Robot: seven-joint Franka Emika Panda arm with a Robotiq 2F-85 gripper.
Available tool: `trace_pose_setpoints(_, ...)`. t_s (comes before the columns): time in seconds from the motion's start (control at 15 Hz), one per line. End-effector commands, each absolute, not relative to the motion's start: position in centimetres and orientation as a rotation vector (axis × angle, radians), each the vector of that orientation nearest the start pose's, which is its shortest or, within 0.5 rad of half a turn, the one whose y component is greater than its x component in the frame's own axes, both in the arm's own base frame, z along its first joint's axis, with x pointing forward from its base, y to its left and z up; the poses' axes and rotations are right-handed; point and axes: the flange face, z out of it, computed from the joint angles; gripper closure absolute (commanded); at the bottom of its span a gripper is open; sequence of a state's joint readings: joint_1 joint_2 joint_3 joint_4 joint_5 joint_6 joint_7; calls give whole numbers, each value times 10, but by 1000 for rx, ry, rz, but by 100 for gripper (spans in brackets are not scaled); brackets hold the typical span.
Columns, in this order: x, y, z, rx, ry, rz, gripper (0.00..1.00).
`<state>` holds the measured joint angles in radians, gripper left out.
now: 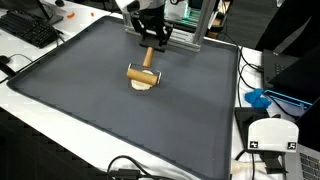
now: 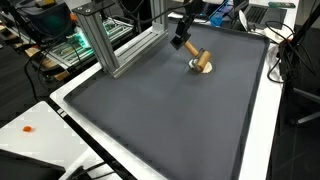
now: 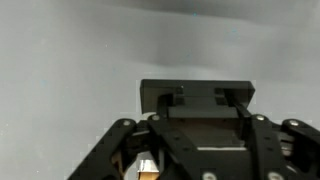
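– Now, where is the wooden roller (image 1: 143, 74) found?
– At the upper centre of the frame, just under the gripper (image 1: 151, 50). Its handle, pointed up-frame, is clenched by the jaws; the head is laid crosswise on a pale disc (image 1: 142, 86).

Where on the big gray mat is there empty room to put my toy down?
The gray mat is bare from the wooden tool all the way to the edge opposite the metal frame, and on both sides of the tool. It is crowded only by the frame, where the gripper holds the tool.
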<state>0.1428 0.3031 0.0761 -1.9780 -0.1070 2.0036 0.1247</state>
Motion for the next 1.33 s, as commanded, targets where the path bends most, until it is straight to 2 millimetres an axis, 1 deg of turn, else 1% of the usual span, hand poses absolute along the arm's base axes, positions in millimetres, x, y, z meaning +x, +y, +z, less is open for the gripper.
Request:
trace_pose_setpoints(0.0,570,120,294,-3194,-188,377,65)
trace_pose_setpoints(0.27,572,121,292,-3193,-180,378,65)
trace_pose_setpoints(0.33,570,121,293,-3193,-170,416,65)
trace_pose_setpoints(0.87,562,121,302,-3193,-210,524,65)
trace_pose_setpoints(1.27,552,119,301,-3181,-237,626,65)
